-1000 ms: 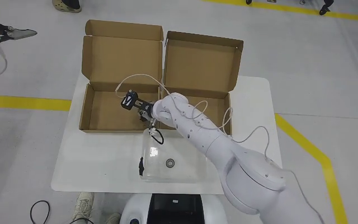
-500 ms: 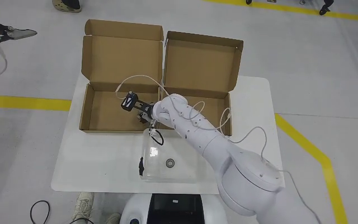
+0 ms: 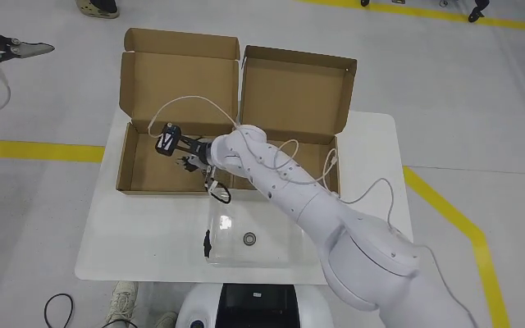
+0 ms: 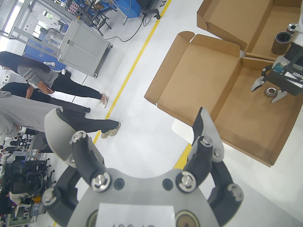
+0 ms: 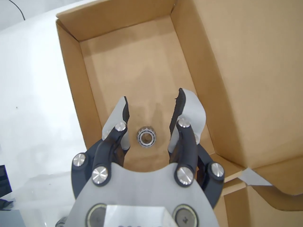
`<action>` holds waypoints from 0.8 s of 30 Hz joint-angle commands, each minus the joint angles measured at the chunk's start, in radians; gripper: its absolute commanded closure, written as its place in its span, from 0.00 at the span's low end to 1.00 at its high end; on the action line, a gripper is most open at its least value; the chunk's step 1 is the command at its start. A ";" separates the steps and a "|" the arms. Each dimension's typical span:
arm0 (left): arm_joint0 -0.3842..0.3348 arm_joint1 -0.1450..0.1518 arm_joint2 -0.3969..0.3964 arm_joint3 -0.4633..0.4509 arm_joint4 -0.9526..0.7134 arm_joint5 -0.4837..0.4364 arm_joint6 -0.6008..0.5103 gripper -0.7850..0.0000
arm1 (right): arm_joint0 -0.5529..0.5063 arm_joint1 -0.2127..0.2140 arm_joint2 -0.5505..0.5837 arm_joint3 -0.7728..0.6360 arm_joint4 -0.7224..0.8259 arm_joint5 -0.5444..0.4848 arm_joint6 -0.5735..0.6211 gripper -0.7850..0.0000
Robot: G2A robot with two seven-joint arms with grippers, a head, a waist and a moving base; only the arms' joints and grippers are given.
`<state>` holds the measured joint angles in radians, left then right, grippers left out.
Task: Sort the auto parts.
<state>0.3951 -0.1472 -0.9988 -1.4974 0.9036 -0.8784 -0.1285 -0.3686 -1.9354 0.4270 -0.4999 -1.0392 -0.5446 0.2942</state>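
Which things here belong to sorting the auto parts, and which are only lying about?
For the job:
- small steel roller bearing in the left brown cardboard box, below the open right tool
- right brown cardboard box holding a dark metal cylinder
- clear plastic tray with a small steel ring

Lying about:
- black cable loop on the floor
- yellow floor line
- grey metal cabinet

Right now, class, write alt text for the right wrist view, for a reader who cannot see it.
An open tool hangs over a small metal bearing that lies on the floor of an open cardboard box. The box stands on a white table.
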 commanded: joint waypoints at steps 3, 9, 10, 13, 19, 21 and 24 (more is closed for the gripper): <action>0.000 0.000 0.000 0.000 0.000 0.000 0.000 0.00 | -0.036 0.040 0.026 -0.094 -0.031 -0.035 -0.030 0.47; 0.000 0.000 0.000 0.000 0.000 0.000 0.000 0.00 | -0.132 0.127 0.090 -0.303 -0.112 -0.048 -0.001 0.44; 0.000 0.000 0.000 0.000 0.000 0.000 0.000 0.00 | -0.155 0.144 0.106 -0.348 -0.122 -0.058 0.005 0.44; 0.000 0.000 0.000 0.000 0.000 0.000 0.000 0.00 | -0.231 0.194 0.158 -0.459 -0.157 -0.090 0.040 0.44; 0.000 0.000 0.000 0.000 0.000 0.000 0.000 0.00 | -0.394 0.275 0.270 -0.687 -0.193 -0.129 0.142 0.43; 0.000 0.000 0.000 0.000 0.000 0.000 0.000 0.00 | -0.445 0.297 0.299 -0.769 -0.210 -0.149 0.174 0.43; 0.000 0.000 0.000 0.000 0.000 0.000 0.000 0.00 | -0.523 0.327 0.338 -0.890 -0.244 -0.181 0.217 0.38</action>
<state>0.3951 -0.1472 -0.9988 -1.4974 0.9036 -0.8784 -0.1285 -0.8658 -1.6167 0.7540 -1.3480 -1.2743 -0.7157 0.5014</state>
